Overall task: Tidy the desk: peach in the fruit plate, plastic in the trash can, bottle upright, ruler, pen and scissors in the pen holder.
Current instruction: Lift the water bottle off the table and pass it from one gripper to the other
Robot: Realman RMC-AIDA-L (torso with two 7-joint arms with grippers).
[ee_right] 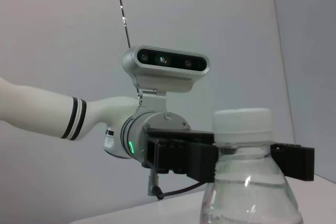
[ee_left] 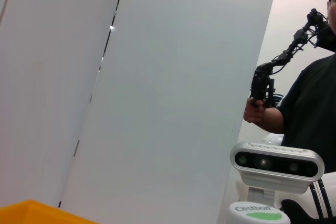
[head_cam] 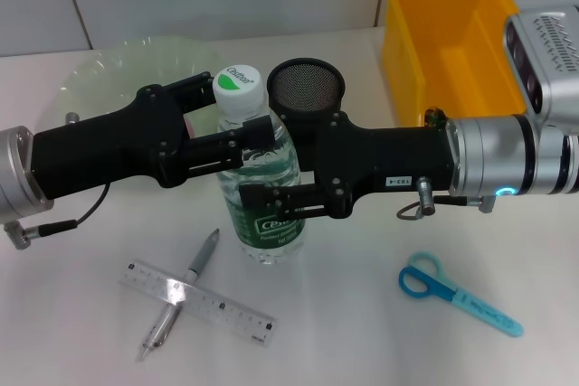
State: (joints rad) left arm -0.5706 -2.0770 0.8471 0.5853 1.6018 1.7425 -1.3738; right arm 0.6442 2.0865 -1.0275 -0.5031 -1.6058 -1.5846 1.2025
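Ruler [head_cam: 199,302] and pen [head_cam: 179,294] lie crossed at about 7 o'clock on the desk [head_cam: 362,341], nearest the head camera, and the blue scissors [head_cam: 457,293] rest at about 4 o'clock; none of the three has reached the mesh pen holder [head_cam: 306,86], which stands just past the bottle at 12 o'clock. At the centre the water bottle [head_cam: 258,174] stands upright, so that step looks nearly finished. Both hands are on it: the left hand [head_cam: 231,119] from 9 o'clock, its fingers closed around the neck just below the cap, and the right hand [head_cam: 271,201] from 3 o'clock, its fingers closed on the body near the label. The glass fruit plate [head_cam: 118,70] at 10 o'clock shows a pink edge of what looks like the peach behind the left gripper, and the yellow bin [head_cam: 448,42] at 2 o'clock appears bare; no plastic is visible. Stationery remains to be gathered, and the two crossed arms currently block the way to the holder.
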